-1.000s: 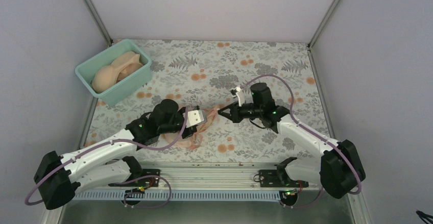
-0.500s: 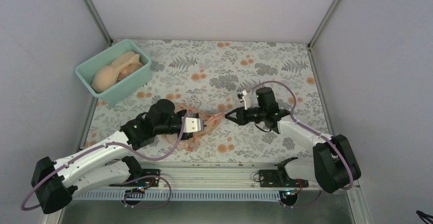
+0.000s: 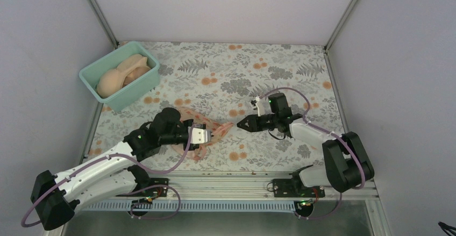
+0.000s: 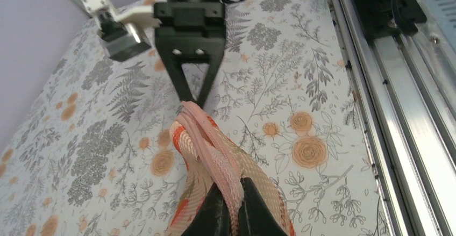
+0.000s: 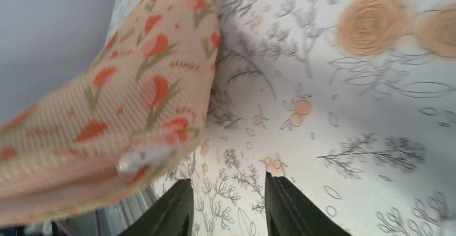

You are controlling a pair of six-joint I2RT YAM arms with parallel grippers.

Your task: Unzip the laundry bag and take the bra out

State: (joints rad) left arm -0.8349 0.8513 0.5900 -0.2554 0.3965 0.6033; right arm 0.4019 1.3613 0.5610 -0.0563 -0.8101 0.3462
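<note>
The laundry bag [image 3: 218, 129], a pale pink mesh pouch with orange floral print, lies mid-table between my arms. My left gripper [image 3: 209, 134] is shut on its pink zip trim [image 4: 215, 134] and holds that edge up, as the left wrist view [image 4: 232, 193] shows. My right gripper [image 3: 240, 123] is just right of the bag's end, open and empty; table shows between its fingers [image 5: 226, 179]. A pale zip pull [image 5: 145, 158] hangs at the bag's edge [image 5: 134, 69], up and left of the right fingers, outside them. The bra is hidden.
A teal tub [image 3: 141, 88] holding pale peach bras stands at the back left. The metal rail [image 3: 231, 178] runs along the near table edge. Grey walls close in the table at the left, back and right.
My left gripper has drawn the bag's trim slightly toward the near edge. My right gripper has shifted slightly right and nearer, and now sits just off the bag's end.
</note>
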